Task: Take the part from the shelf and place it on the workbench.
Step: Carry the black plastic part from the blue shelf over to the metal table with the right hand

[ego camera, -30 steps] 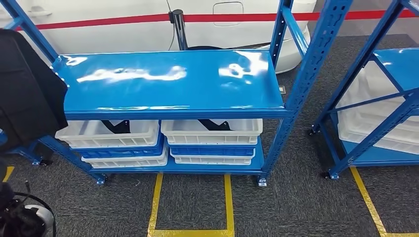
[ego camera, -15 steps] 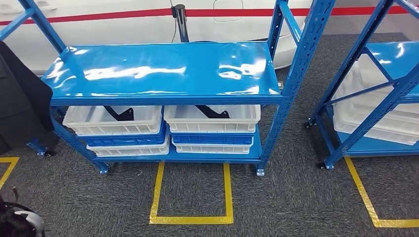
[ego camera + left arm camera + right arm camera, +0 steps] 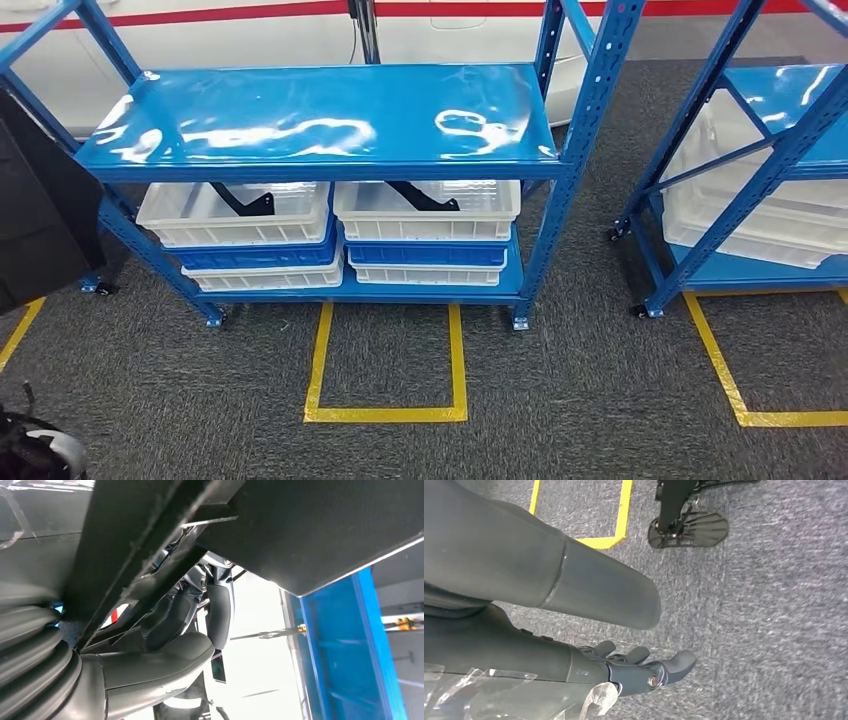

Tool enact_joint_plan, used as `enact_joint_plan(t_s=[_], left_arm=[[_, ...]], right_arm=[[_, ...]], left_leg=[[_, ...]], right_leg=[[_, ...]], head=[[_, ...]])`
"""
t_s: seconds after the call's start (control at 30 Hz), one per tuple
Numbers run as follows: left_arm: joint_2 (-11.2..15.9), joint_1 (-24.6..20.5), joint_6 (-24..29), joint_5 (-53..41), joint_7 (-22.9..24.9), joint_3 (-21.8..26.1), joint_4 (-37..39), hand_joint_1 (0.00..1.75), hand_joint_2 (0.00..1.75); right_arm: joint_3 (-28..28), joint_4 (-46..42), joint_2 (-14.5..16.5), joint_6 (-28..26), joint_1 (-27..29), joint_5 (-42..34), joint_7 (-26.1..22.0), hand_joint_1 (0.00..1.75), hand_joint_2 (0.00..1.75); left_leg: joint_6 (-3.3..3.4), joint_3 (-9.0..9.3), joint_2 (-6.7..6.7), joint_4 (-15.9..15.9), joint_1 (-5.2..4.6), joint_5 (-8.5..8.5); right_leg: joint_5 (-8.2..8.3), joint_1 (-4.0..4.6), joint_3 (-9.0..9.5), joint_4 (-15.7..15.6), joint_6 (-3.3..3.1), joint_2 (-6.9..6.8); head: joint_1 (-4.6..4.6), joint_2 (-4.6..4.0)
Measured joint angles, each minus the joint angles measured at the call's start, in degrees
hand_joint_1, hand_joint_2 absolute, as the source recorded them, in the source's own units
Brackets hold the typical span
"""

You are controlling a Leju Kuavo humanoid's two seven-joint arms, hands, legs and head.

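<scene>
- The black part lies in the upper left white bin on the bottom level of the blue shelf.
- The left hand is under a dark panel; I cannot tell its grasp.
- The right hand hangs over the carpet, fingers apart, holding nothing, well apart from the part.

Two black angled parts lie on the lower level of the blue shelf, one part in the left white crate and the other part in the right white crate, both partly hidden under the glossy top board.
</scene>
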Motion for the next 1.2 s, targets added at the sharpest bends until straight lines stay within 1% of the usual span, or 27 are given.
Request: enact_joint_plan(t_s=[0.03,0.07,0.13,0.17,0.2,0.23,0.27,0.33,0.37,0.4,0.43,0.5,0.53,0.57,0.63,0.67,0.7,0.73,0.77,0.8,0.87,0.9,0.93,1.03,1.1,1.17,1.2], left_arm=[[0.01,0.06,0.00,0.00,0.01,0.02,-0.02,1.75,1.75],[0.01,0.09,0.00,0.01,0.02,0.05,-0.03,1.75,1.75],[0.02,0.21,0.00,0.05,0.07,0.13,-0.04,1.75,1.75],[0.02,0.30,0.00,0.09,0.13,0.18,-0.04,1.75,1.75],[0.02,0.44,0.00,0.13,0.21,0.22,-0.04,1.75,1.75],[0.02,0.56,0.00,0.16,0.30,0.30,-0.04,1.75,1.75],[0.02,0.64,0.00,0.19,0.37,0.41,-0.04,1.75,1.75],[0.02,0.65,0.00,0.14,0.53,0.66,-0.04,1.75,1.75],[0.02,0.65,0.00,-0.02,0.69,0.79,-0.04,1.75,1.75],[0.02,0.69,0.00,-0.32,0.90,0.88,-0.04,1.75,1.75],[0.02,0.73,0.00,-0.87,1.20,0.96,-0.04,1.75,1.75],[0.01,0.83,0.00,-2.59,2.26,1.05,-0.04,1.75,1.75],[0.01,0.83,0.00,-3.60,3.01,1.09,-0.04,1.75,1.75],[-0.03,0.86,0.00,-4.47,3.67,1.15,-0.04,1.75,1.75],[-0.29,1.06,0.00,-5.67,4.24,1.46,-0.02,1.75,1.75],[-0.57,1.27,0.00,-6.06,4.18,1.78,0.00,1.75,1.75],[-0.93,1.54,0.01,-6.46,4.07,2.19,0.02,1.75,1.75],[-1.28,1.76,0.01,-6.84,3.96,2.59,0.04,1.75,1.75],[-1.66,1.94,0.02,-7.29,3.90,3.03,0.05,1.75,1.75],[-2.00,2.02,0.03,-7.77,3.88,3.44,0.06,1.75,1.75],[-2.60,2.04,0.05,-8.76,3.94,4.10,0.07,1.75,1.75],[-2.83,2.06,0.06,-9.15,4.03,4.32,0.07,1.75,1.75],[-3.03,2.10,0.07,-9.42,4.19,4.49,0.07,1.75,1.75],[-3.40,2.29,0.07,-9.58,4.61,5.11,0.09,1.75,1.75],[-3.49,2.37,0.07,-9.41,4.86,5.40,0.09,1.75,1.75],[-3.56,2.53,0.07,-9.02,5.15,5.46,0.11,1.75,1.75],[-3.58,2.67,0.07,-8.85,5.22,5.46,0.14,1.75,1.75]], right_arm=[[-0.01,0.01,0.03,0.00,0.00,-0.06,0.02,0.00,0.00],[-0.01,0.02,0.05,0.00,0.01,-0.08,0.01,0.00,0.00],[-0.02,0.03,0.04,-0.01,0.00,-0.13,-0.08,0.00,0.00],[-0.02,0.03,0.04,-0.01,0.00,-0.15,-0.14,0.00,0.00],[-0.02,0.03,0.04,-0.01,0.00,-0.16,-0.18,0.00,0.00],[-0.02,0.03,0.05,-0.01,0.01,-0.17,-0.19,0.00,0.00],[-0.02,0.03,0.07,0.00,0.01,-0.18,-0.20,0.00,0.00],[-0.02,0.02,0.08,0.00,0.00,-0.26,-0.19,0.00,0.00],[-0.02,0.02,0.08,0.01,0.00,-0.34,-0.16,0.00,0.00],[-0.02,0.01,0.07,0.00,-0.02,-0.46,-0.15,0.00,0.00],[-0.02,0.01,0.05,0.00,-0.04,-0.56,-0.13,0.00,0.00],[-0.02,0.01,0.05,-0.01,-0.07,-0.65,-0.15,0.00,0.00],[-0.02,0.01,0.05,0.00,-0.06,-0.50,-0.24,0.00,0.00],[-0.02,0.02,0.06,0.00,-0.05,-0.32,-0.36,0.00,0.00],[0.01,0.03,0.10,0.01,-0.04,0.15,-0.58,0.00,0.00],[0.02,0.03,0.12,0.00,-0.04,0.29,-0.63,0.00,0.00],[0.02,0.03,0.12,0.00,-0.04,0.39,-0.64,0.00,0.00],[0.01,0.02,0.12,-0.01,-0.02,0.43,-0.65,0.00,0.00],[0.01,0.02,0.12,0.00,-0.01,0.45,-0.66,0.00,0.00],[0.00,0.02,0.11,-0.01,0.01,0.48,-0.66,0.00,0.00],[0.01,0.01,0.02,-0.01,0.02,0.51,-0.64,0.00,0.00],[0.02,0.01,0.01,0.02,0.00,0.52,-0.64,0.00,0.00],[0.03,0.01,0.00,0.07,-0.02,0.52,-0.63,0.00,0.00],[0.04,0.01,0.32,0.23,-0.14,0.55,-0.59,0.00,0.00],[0.03,0.01,0.49,0.24,-0.08,0.60,-0.55,0.00,0.00],[0.00,0.01,0.44,0.24,0.09,0.71,-0.52,0.00,0.00],[-0.01,0.01,0.44,0.24,0.15,0.78,-0.51,0.00,0.00]], left_leg=[[-0.34,-0.53,-0.07,0.82,0.13,-1.03],[-0.72,-1.32,-0.15,2.80,0.29,-3.11],[-1.49,-3.38,-0.20,10.24,0.66,-8.89],[-1.78,-4.17,-0.20,14.23,0.87,-10.88],[-1.99,-4.31,-0.20,16.89,1.05,-11.68],[-2.11,-3.51,-0.20,17.42,1.19,-11.24],[-2.20,-1.66,-0.19,15.58,1.30,-9.95],[-2.28,4.29,-0.28,6.90,1.41,-7.52],[-2.10,6.88,-0.45,2.71,1.28,-7.08],[-1.85,8.51,-0.62,-0.18,1.11,-7.06],[-1.50,9.07,-0.79,-1.49,0.87,-7.33],[-0.59,8.53,-0.83,-1.57,0.73,-6.89],[-0.03,8.23,-0.81,-1.57,0.73,-6.56],[0.57,7.90,-0.81,-1.64,0.75,-6.16],[1.54,7.04,-0.94,-1.67,0.42,-5.36],[1.81,6.56,-1.08,-1.64,0.16,-5.00],[1.98,6.10,-1.28,-1.63,-0.14,-4.63],[2.07,5.68,-1.57,-1.61,-0.43,-4.27],[2.12,5.33,-1.96,-1.60,-0.70,-3.92],[2.14,5.06,-2.42,-1.59,-0.92,-3.59],[2.04,4.62,-3.20,-1.54,-1.23,-3.03],[1.89,4.42,-3.52,-1.49,-1.30,-2.80],[1.66,4.23,-3.81,-1.46,-1.30,-2.56],[0.84,3.54,-4.47,-0.84,-1.27,-2.51],[-0.03,1.48,-3.46,3.62,-1.02,-5.50],[-1.22,-2.15,-2.21,12.19,-0.16,-10.01],[-1.73,-3.49,-1.91,15.62,0.33,-11.34]], right_leg=[[0.58,-0.07,-0.47,-0.09,-0.47,-0.14],[1.18,-0.22,-1.02,-0.19,-0.84,-0.32],[2.23,-0.32,-2.23,-0.15,-1.21,-0.52],[2.73,-0.34,-2.85,-0.12,-1.19,-0.57],[3.23,-0.37,-3.49,-0.08,-1.10,-0.57],[3.72,-0.42,-4.13,-0.06,-0.96,-0.56],[4.18,-0.51,-4.75,-0.04,-0.76,-0.53],[5.05,-0.69,-5.82,0.03,-0.13,-0.43],[5.49,-0.73,-6.19,0.03,0.26,-0.39],[5.90,-0.74,-6.42,-0.02,0.66,-0.35],[6.32,-0.72,-6.59,-0.14,1.07,-0.32],[6.76,-0.82,-6.79,-0.21,1.77,-0.23],[6.06,-0.84,-7.25,0.63,2.01,-0.19],[4.55,-0.85,-8.10,2.58,2.13,-0.16],[-0.36,-0.77,-11.20,10.29,2.12,-0.15],[-2.47,-0.70,-12.74,14.56,2.05,-0.15],[-3.75,-0.58,-13.63,17.61,1.94,-0.16],[-3.90,-0.39,-13.36,18.39,1.72,-0.14],[-2.98,-0.15,-11.69,16.48,1.34,0.00],[-1.41,0.12,-8.93,12.43,0.81,0.42],[1.04,0.59,-3.24,3.23,-0.38,2.24],[1.57,0.76,-1.71,0.56,-0.73,2.84],[1.69,0.87,-1.12,-0.64,-0.95,3.01],[2.52,0.49,-1.22,-1.13,-1.35,1.24],[3.05,-0.02,-1.51,-1.41,-1.60,-0.15],[3.30,-0.10,-2.00,-1.39,-1.62,-1.48],[3.43,-0.14,-2.24,-1.38,-1.52,-2.11]], head=[[-0.03,0.00],[-0.09,0.00],[-0.20,0.00],[-0.25,0.00],[-0.27,0.00],[-0.31,0.00],[-0.34,0.00],[-0.40,0.00],[-0.40,0.00],[-0.38,0.00],[-0.40,0.00],[-0.33,0.00],[-0.30,0.00],[-0.22,0.00],[-0.12,0.00],[-0.09,0.00],[-0.08,0.00],[-0.08,0.00],[-0.08,0.00],[-0.08,0.00],[-0.09,0.00],[-0.09,0.00],[-0.08,0.00],[-0.06,0.00],[-0.32,0.00],[-0.61,0.00],[-0.65,0.00]])
